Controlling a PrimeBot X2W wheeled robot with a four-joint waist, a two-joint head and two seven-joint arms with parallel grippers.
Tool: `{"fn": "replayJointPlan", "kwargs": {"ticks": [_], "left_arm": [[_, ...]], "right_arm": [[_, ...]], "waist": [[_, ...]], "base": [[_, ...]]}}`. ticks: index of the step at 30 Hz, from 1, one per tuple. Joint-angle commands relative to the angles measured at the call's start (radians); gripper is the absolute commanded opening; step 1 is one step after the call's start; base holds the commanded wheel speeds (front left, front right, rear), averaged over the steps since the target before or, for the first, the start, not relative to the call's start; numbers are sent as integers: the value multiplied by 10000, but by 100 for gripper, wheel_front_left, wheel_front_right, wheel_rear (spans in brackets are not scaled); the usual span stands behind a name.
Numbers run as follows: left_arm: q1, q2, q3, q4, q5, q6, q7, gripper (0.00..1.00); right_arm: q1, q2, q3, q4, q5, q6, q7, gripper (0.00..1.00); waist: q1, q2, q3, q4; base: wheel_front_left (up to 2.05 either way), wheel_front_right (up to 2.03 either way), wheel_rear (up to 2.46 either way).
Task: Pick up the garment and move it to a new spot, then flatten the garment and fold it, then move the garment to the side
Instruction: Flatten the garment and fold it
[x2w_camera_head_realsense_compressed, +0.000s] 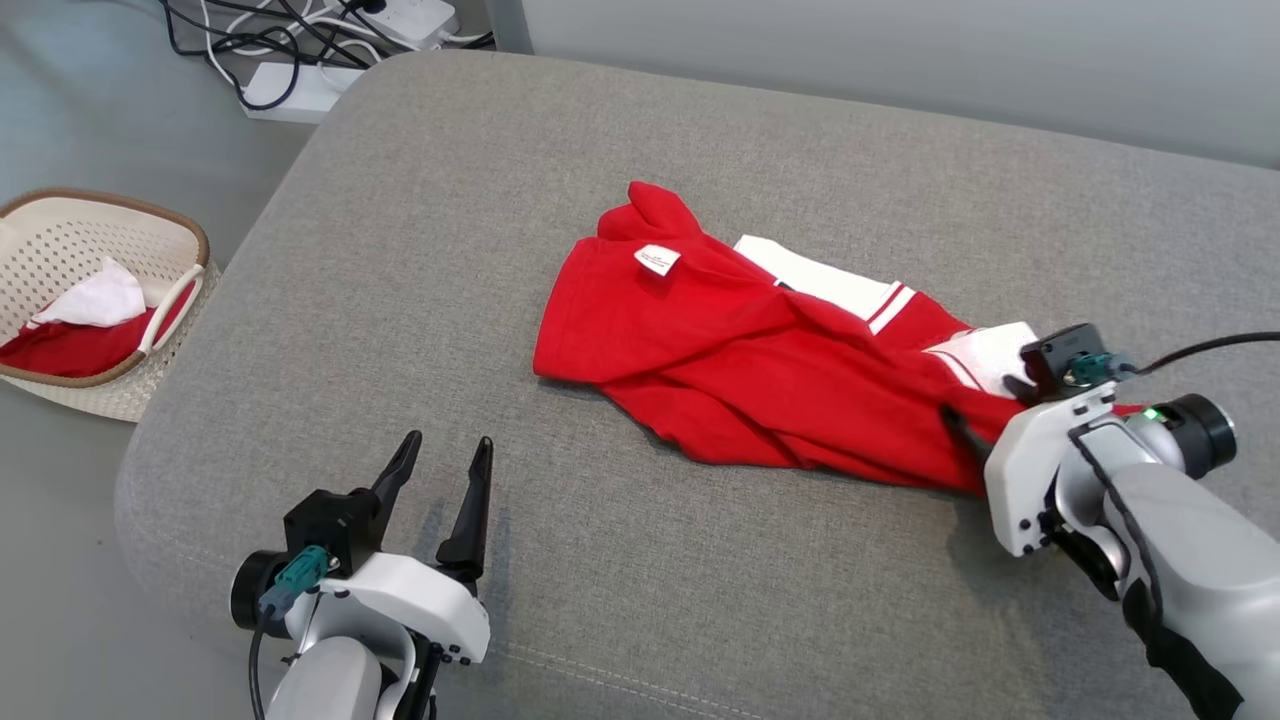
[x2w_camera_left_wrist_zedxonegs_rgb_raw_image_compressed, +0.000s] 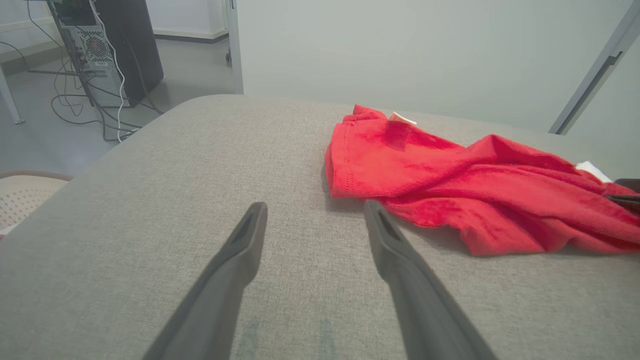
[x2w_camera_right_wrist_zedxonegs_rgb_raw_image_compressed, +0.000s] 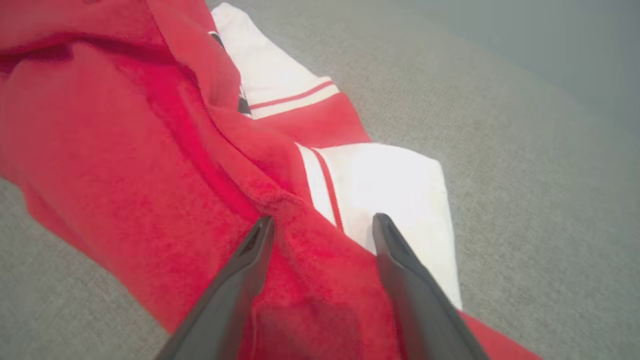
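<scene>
The garment (x2w_camera_head_realsense_compressed: 740, 370) is a red shirt with white striped sleeves, lying crumpled on the grey cushion (x2w_camera_head_realsense_compressed: 420, 250), right of centre. A small white label shows near its upper left. My left gripper (x2w_camera_head_realsense_compressed: 446, 448) stands open at the lower left, over bare cushion and apart from the cloth. In the left wrist view the garment (x2w_camera_left_wrist_zedxonegs_rgb_raw_image_compressed: 450, 175) lies just right of that gripper (x2w_camera_left_wrist_zedxonegs_rgb_raw_image_compressed: 315, 207). My right gripper (x2w_camera_head_realsense_compressed: 985, 402) is open at the garment's right end. In the right wrist view its fingers (x2w_camera_right_wrist_zedxonegs_rgb_raw_image_compressed: 324, 221) straddle red cloth (x2w_camera_right_wrist_zedxonegs_rgb_raw_image_compressed: 125, 165) beside a white sleeve (x2w_camera_right_wrist_zedxonegs_rgb_raw_image_compressed: 395, 185), with nothing pinched.
A woven basket (x2w_camera_head_realsense_compressed: 190, 240) holding red and white cloth sits on the floor at the left. Power strips and cables (x2w_camera_head_realsense_compressed: 300, 85) lie on the floor beyond the cushion's far left corner. A computer tower (x2w_camera_left_wrist_zedxonegs_rgb_raw_image_compressed: 100, 50) stands further back. A pale wall runs behind the cushion.
</scene>
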Motion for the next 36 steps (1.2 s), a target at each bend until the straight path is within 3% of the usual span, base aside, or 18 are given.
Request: {"fn": "replayJointPlan", "kwargs": {"ticks": [1, 2, 3, 4, 5, 12, 25, 26, 27, 28, 36], "left_arm": [[-217, 89, 364, -262, 141, -37, -61, 100], [-246, 81, 382, -255, 143, -50, -61, 100], [-271, 75, 402, -255, 143, -67, -61, 100], [-291, 70, 424, -261, 148, -83, -61, 100], [-312, 66, 446, -267, 155, -97, -61, 100], [-446, 51, 523, -188, 206, -188, -61, 100], [-915, 48, 626, 178, 272, -275, -61, 100], [-998, 48, 623, 245, 317, -291, -61, 100], [-1110, 49, 634, 318, 356, -306, -61, 100], [-1240, 74, 626, 427, 406, -324, -61, 100], [-3273, 417, 360, 2064, 420, -462, -17, 100]], "right_arm": [[-80, -39, 437, -128, 261, 40, 295, 82], [-91, -53, 601, -203, 443, 40, 405, 49], [-110, -78, 797, -331, 594, 40, 454, 31], [-138, -122, 990, -498, 727, 40, 415, 5], [-172, -176, 1145, -672, 847, 40, 295, 0], [109, -881, 2096, -1839, 1294, 40, -1296, 0], [1314, -1506, 2813, -2543, 1803, 40, -1896, 0], [1402, -1524, 2788, -2488, 1871, 40, -1909, 27], [1437, -1531, 2737, -2428, 1889, 40, -1964, 85], [1433, -1515, 2634, -2378, 1886, 40, -2057, 100], [1162, -1072, 1311, -2252, 1010, 40, -2472, 100]], "waist": [[0, 0, 75, 7], [0, 0, 99, -17], [0, 0, 115, -60], [0, 0, 126, -122], [0, 0, 128, -195], [0, 0, -26, -1070], [0, 0, 69, -2217], [0, 0, 104, -2270], [0, 0, 131, -2321], [0, 0, 166, -2375], [0, 0, 561, -2947]], "base": [[0, 0, 0], [0, 0, 0], [0, 0, 0], [0, 0, 0], [0, 0, 0], [0, 0, 0], [0, 0, 0], [0, 0, 0], [0, 0, 0], [0, 0, 0], [0, 0, 0]]}}
